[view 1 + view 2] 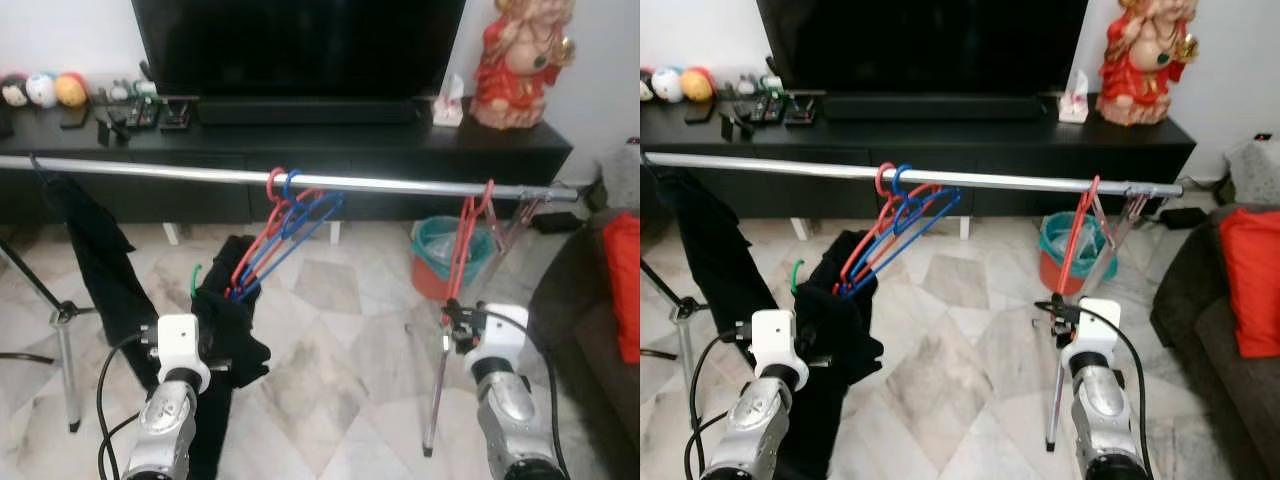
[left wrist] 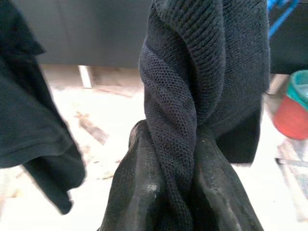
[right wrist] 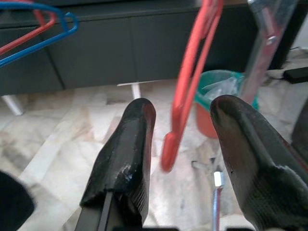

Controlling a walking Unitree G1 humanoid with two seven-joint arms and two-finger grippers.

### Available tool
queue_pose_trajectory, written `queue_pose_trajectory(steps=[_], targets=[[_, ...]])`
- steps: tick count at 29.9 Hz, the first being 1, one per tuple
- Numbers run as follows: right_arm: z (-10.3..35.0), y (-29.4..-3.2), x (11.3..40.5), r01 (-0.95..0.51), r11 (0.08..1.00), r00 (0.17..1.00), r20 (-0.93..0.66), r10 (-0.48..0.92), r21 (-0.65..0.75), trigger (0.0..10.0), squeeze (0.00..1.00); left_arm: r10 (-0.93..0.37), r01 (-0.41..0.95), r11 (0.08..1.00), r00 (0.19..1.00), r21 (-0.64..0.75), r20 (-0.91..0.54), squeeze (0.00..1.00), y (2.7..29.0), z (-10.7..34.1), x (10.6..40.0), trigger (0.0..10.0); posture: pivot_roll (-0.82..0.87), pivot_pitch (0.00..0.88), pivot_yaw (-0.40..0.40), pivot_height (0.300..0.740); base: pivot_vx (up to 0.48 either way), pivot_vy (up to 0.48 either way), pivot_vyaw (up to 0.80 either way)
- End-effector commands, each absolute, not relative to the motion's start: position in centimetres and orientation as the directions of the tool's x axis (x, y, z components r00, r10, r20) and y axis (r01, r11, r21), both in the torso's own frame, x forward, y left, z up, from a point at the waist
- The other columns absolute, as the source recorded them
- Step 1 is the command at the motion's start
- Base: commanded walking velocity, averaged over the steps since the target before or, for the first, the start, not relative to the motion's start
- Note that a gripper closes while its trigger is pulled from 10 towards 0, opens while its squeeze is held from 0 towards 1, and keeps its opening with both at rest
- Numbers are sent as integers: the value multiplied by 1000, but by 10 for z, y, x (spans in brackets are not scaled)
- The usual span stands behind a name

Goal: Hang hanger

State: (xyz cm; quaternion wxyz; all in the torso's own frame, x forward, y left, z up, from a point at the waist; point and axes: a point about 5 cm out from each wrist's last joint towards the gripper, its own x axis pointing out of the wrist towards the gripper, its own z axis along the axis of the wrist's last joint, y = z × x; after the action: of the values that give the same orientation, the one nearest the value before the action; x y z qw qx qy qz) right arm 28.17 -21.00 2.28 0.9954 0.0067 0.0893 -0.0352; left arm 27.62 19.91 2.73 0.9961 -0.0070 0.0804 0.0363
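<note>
Hanging looked all but finished on our right side: the red hanger [image 1: 462,250] sat with its hook over the metal rail [image 1: 400,184], near the rail's right end, and hung free. Our right tool [image 3: 180,144] was spread wide, fingers either side of the hanger's lower end without touching it, gripping nothing. We judged the next move there to be a straight pull back, so as not to snag the hanger or knock it off.

Our left tool [image 2: 171,183] was clamped on a fold of black knitted cloth [image 2: 202,72], a dark garment [image 1: 228,330] held up below the rail. A green hook [image 1: 195,280] poked up just beside it, so we took it for a garment on its own hanger, which would need lifting until that hook cleared the rail.

Red and blue hangers [image 1: 285,225] already hung bunched at the middle of the rail, close to where the garment would go, and another black garment [image 1: 95,260] draped near the left end. Behind stood a low dark bench [image 1: 300,140] with a television [image 1: 300,45], a red figurine [image 1: 520,60] and a green-and-red bucket [image 1: 440,255] below.
</note>
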Motion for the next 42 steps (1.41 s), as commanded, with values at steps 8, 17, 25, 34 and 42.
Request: queue_pose_trajectory(steps=[8,17,25,34,42], targets=[[22,-211,282,53,999,980,-191,-51,1,10000,0,143,-138,989,983,50,-116,0,212,36,280,10000,-68,0,-12,740,0,0,521],[20,-213,281,50,999,977,-208,-48,1,10000,0,138,-131,989,984,68,-111,0,207,37,283,10000,-70,0,-15,740,0,0,211],[21,-214,281,47,999,979,-201,-46,-1,10000,0,136,-127,989,984,75,-117,0,205,36,283,10000,-70,0,-17,740,0,0,700],[21,-212,281,41,999,979,-200,-40,3,10000,0,105,-97,993,988,75,-116,0,200,35,283,10000,-71,0,-14,740,0,-81,758],[20,-213,281,52,999,976,-211,-48,11,10000,0,89,-80,993,990,82,-112,0,198,36,284,10000,-70,0,-15,740,0,-351,195]])
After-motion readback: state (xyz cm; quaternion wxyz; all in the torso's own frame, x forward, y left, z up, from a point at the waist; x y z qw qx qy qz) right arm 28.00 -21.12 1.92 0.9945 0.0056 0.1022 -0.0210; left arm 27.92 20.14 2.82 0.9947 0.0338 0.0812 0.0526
